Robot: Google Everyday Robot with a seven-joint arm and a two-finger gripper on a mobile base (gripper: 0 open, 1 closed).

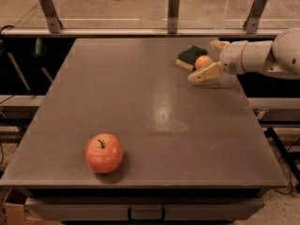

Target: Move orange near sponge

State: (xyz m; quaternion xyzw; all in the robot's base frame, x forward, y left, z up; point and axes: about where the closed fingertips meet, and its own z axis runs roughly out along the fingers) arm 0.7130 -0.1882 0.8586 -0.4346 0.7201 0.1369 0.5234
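Observation:
The small orange [203, 61] sits on the grey table [140, 102] at the far right, touching or nearly touching the right side of the sponge [190, 56], which has a dark green top and pale yellow body. My gripper [209, 59] reaches in from the right and is open, with one finger [205, 73] in front of the orange and the other [219, 44] behind it. The orange lies between the fingers, apart from them.
A larger red-orange apple [104, 153] with a stem stands near the table's front left. A rail with three metal posts [173, 6] runs along the back edge. The white arm [262, 56] hangs over the right edge.

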